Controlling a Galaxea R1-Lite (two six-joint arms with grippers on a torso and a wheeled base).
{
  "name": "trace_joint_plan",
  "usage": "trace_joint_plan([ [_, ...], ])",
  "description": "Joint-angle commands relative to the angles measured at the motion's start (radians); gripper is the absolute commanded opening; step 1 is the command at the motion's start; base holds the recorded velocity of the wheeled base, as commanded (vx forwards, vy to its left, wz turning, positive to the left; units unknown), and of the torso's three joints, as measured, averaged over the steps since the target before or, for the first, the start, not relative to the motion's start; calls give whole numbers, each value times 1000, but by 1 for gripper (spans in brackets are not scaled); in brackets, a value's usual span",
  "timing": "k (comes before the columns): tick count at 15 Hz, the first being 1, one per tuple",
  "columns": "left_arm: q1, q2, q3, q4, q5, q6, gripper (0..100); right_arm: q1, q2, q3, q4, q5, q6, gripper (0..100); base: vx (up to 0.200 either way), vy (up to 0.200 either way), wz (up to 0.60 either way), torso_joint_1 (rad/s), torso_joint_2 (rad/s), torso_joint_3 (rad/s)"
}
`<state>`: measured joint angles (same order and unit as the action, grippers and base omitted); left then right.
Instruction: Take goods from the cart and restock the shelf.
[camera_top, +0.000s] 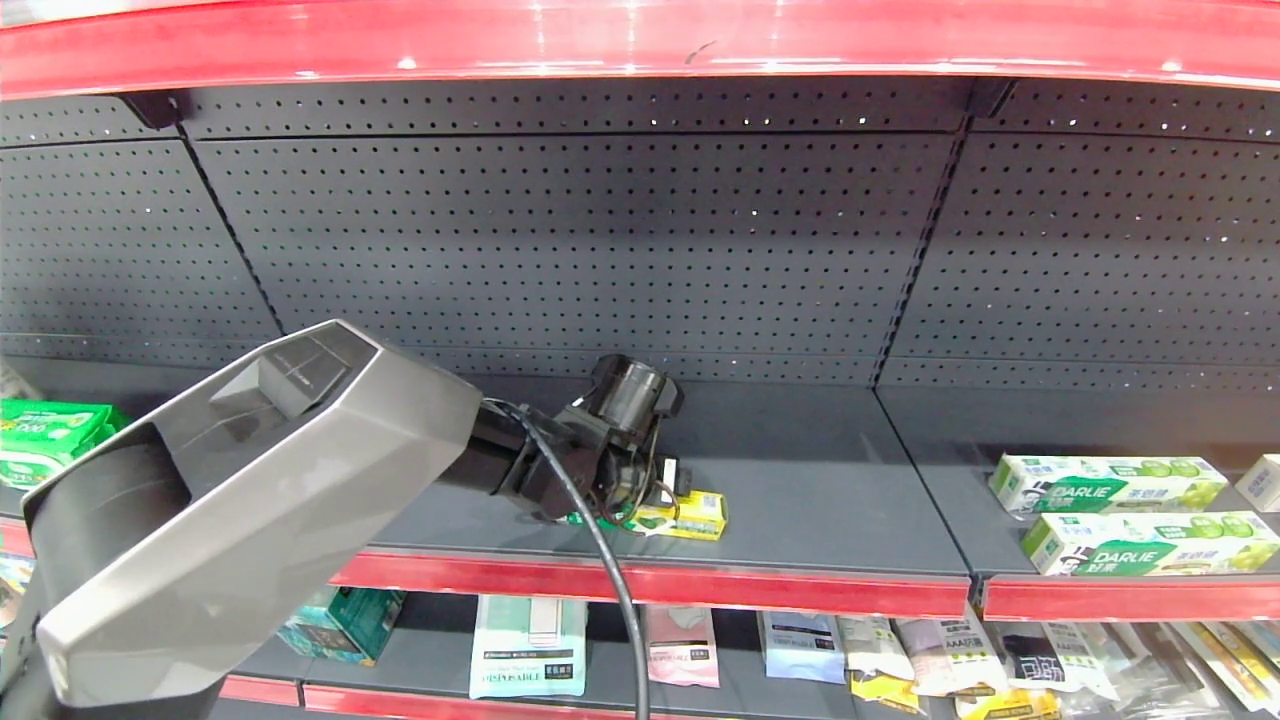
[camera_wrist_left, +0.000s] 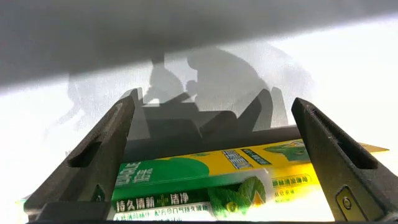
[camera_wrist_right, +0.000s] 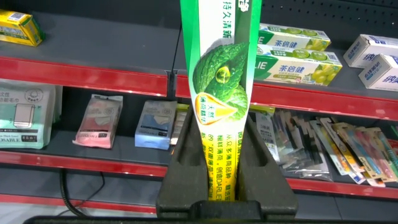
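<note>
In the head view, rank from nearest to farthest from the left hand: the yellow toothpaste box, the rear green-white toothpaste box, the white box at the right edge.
1. the yellow toothpaste box, at the left hand, mid-shelf.
2. the rear green-white toothpaste box, in the right section.
3. the white box, far right edge.

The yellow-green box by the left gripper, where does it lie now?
In the head view the yellow-green box lies at the grey shelf's front, under the left gripper, well left of two white-green boxes.
</note>
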<state>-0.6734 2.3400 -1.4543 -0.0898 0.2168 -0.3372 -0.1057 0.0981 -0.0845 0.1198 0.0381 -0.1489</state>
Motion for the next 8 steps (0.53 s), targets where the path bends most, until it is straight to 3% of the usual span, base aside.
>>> trace_joint_plan([
  [1, -2, -11, 18, -10, 3, 0, 100, 0, 2, 0, 0, 0, -1, 0, 0, 0, 0, 0, 0, 0],
  [4, -2, -19, 29, -10, 3, -3, 100, 0, 2, 0, 0, 0, 0, 0, 0, 0, 0, 0, 0, 0],
  [8, -2, -33, 61, -10, -1, -32, 100, 0, 2, 0, 0, 0, -1, 0, 0, 0, 0, 0, 0, 0],
])
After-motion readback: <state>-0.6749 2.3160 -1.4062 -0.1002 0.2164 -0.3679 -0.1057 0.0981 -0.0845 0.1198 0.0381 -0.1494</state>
